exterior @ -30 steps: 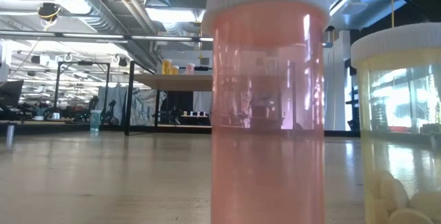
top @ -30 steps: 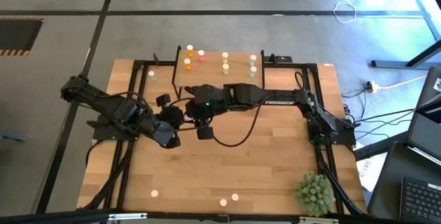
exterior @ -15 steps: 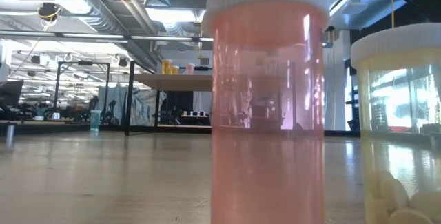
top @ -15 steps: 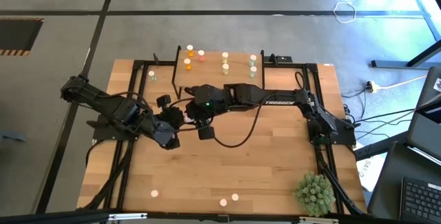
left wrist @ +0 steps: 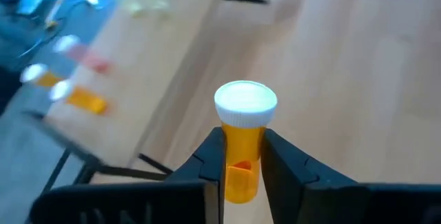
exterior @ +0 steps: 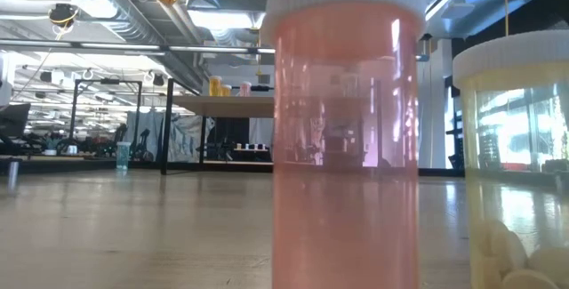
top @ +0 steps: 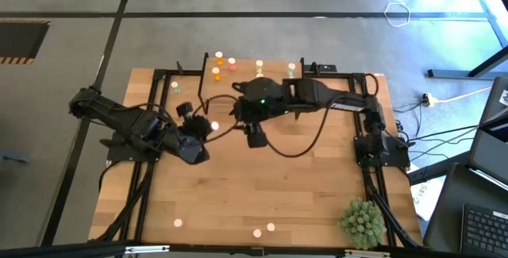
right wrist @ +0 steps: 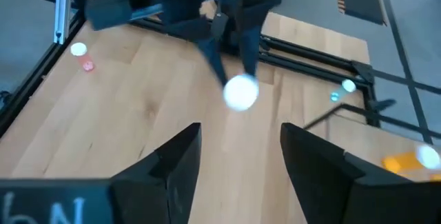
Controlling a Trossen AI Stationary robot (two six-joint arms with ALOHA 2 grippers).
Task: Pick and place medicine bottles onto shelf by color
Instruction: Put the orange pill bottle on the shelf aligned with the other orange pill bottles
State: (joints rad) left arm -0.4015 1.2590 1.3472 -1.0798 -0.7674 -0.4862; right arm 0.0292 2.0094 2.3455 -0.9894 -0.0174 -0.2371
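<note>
Left claw (left wrist: 241, 165) clamped on a white-capped orange medicine bottle (left wrist: 242, 138) above the wooden tabletop (top: 262, 186) — right claw (right wrist: 238, 151) apart, empty.

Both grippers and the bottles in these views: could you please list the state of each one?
left gripper: shut on the orange bottle
orange bottle: capped, upright between the fingers
right gripper: open, empty
pink bottle: capped, standing on the table
pale yellow bottle: capped, standing, pills inside
</note>
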